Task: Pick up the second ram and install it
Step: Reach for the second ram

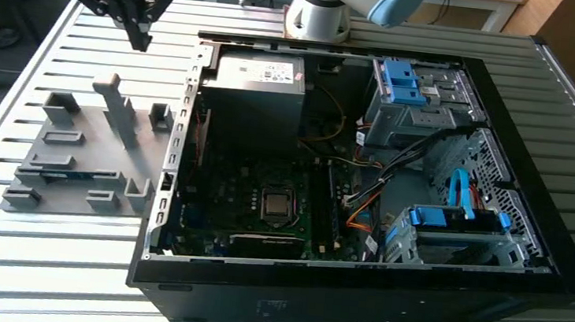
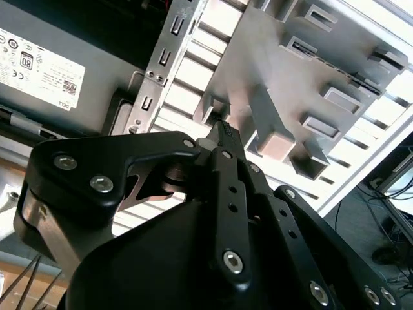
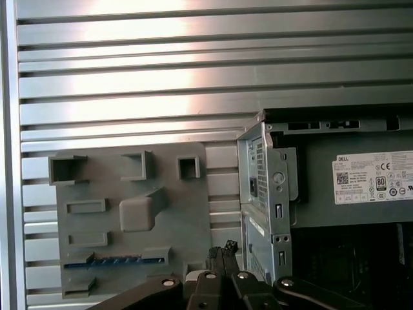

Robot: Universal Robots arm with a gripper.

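The gripper [image 1: 143,36] hangs raised over the slatted metal table [image 1: 46,264] at the far end of the exterior view's left, its dark fingers [image 3: 222,250] pressed together tip to tip with nothing between them. The second ram [image 1: 54,173], a thin blue-green stick, stands on edge in a long slot of the grey fixture plate [image 1: 87,159], toward that plate's near left part in the exterior view. It is well apart from the gripper. In the first wrist view the ram [image 3: 113,261] shows as a blue strip seated along its slot. The fixture plate lies flat on the table just beside the left wall of the open computer case [image 1: 360,290]. Inside the case, the power-supply box [image 1: 257,87] sits at the far end. In the second wrist view the closed fingertips [image 2: 226,132] point toward the fixture plate [image 2: 258,39].
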